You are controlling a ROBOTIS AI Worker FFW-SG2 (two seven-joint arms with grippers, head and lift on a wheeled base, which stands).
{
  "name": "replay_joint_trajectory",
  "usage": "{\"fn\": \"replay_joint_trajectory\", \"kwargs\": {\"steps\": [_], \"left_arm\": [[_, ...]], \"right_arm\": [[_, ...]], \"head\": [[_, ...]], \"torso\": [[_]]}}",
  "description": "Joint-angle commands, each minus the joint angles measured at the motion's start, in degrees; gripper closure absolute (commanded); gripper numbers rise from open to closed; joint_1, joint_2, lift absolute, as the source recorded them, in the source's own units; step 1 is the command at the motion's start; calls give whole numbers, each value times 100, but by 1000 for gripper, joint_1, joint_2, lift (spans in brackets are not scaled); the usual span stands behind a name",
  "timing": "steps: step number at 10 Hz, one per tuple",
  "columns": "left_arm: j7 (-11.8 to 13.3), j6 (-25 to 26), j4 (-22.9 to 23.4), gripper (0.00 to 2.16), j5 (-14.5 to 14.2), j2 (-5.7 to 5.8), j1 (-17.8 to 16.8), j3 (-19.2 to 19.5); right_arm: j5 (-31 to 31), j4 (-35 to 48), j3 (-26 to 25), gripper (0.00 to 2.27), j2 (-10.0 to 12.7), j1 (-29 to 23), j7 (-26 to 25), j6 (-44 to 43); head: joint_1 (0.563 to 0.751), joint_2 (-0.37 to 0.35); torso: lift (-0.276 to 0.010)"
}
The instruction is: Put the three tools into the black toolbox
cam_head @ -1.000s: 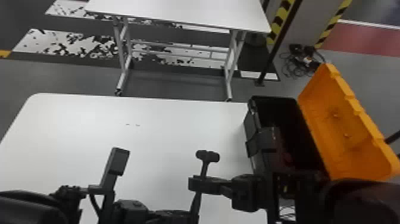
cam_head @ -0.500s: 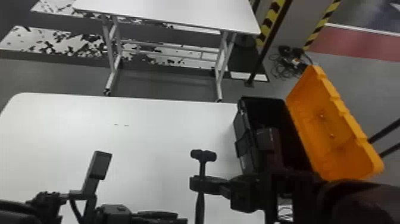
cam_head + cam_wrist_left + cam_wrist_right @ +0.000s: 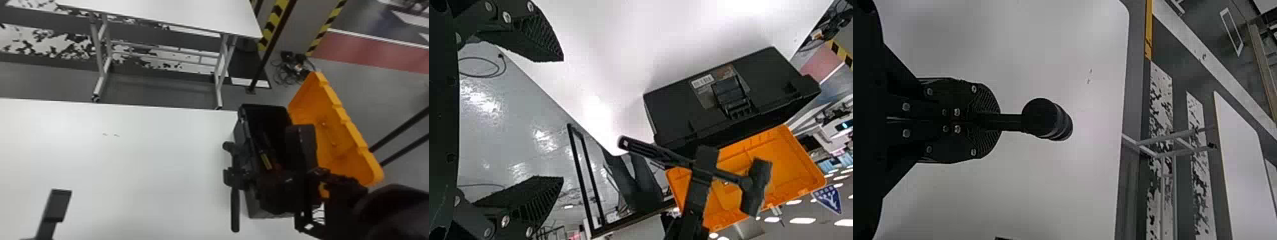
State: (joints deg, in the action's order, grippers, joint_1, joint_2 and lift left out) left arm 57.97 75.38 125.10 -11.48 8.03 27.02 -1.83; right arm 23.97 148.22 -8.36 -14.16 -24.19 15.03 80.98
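While squeezed by the handle in the closed right gripper (image 3: 235,178), one black hammer (image 3: 235,210), seen at the left edge of the black plastic toolbox (image 3: 679,106) (orange lid (image 3: 351,153) wide open). Off to the left, left gripper (image 3: 58,204), black fingers spread apart.

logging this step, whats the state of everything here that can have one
Black toolbox, open
Orange lid, swung back on its hinge side
Hammer, gripped, held clear of the table
Right tool, closed on the hammer
Left tool, open, nothing between its fingers
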Motion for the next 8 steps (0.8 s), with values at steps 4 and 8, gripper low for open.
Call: {"fn": "replay_joint_trajectory", "kwargs": {"steps": [4,8], "left_arm": [[21,-528,5,19,14,6,550,552],[-5,-511,-12,19,76,6,515,605]], "right_arm": [[-542,-39,-579,2233,-562,64,-88,-912],[-1087,-1050,-658,2233,-1045,-130,-17,-2459]], "head": [[695,-314],[695,-350]], "torso": [[-51],[-51]]}}
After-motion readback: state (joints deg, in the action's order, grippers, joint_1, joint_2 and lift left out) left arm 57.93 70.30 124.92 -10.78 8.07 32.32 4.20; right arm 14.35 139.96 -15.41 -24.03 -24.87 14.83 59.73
